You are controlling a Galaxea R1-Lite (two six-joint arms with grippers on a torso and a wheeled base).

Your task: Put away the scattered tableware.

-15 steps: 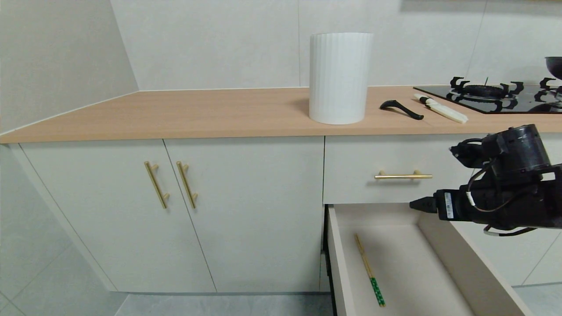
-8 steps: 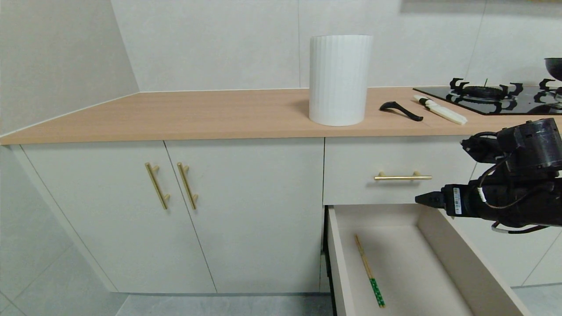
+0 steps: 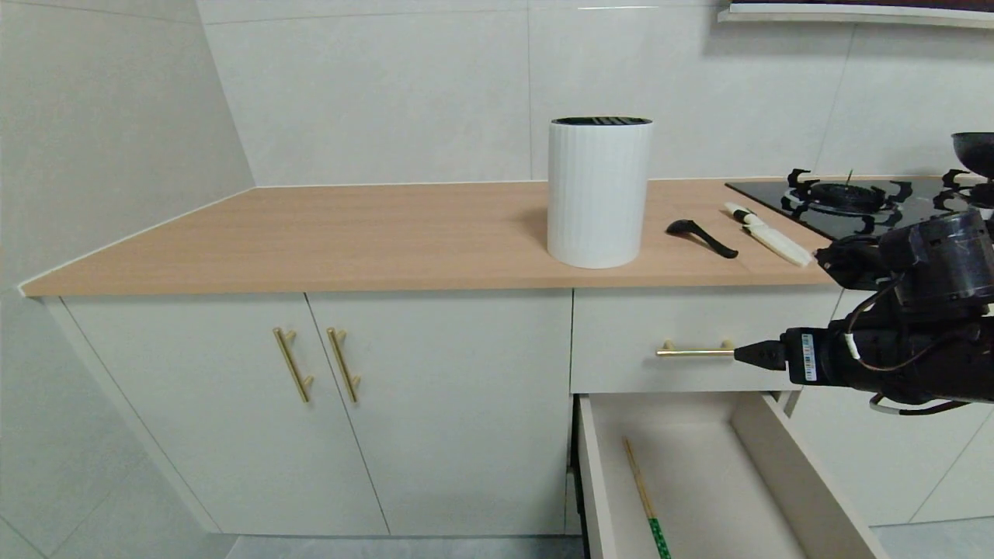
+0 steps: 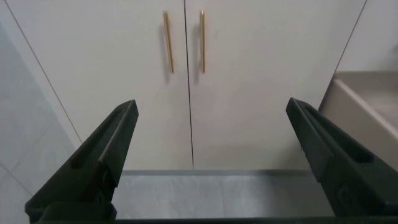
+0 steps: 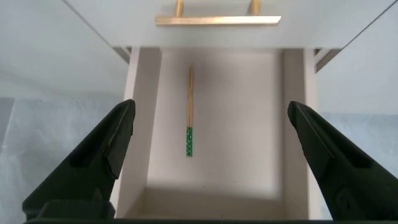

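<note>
Since the chopsticks lie in the open drawer, straight beneath my right gripper, I judge that item done and the next pick-up pending. Its fingers are spread wide, holding and touching nothing. Above and beyond it, on the countertop, lie the black spoon and, just past that, the white knife (spoon first, probably). Reaching them calls for lifting the arm over the counter edge. My left gripper gapes empty too.

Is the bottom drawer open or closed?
Open. The drawer is pulled out, and you can see chopsticks lying on its floor.
</note>
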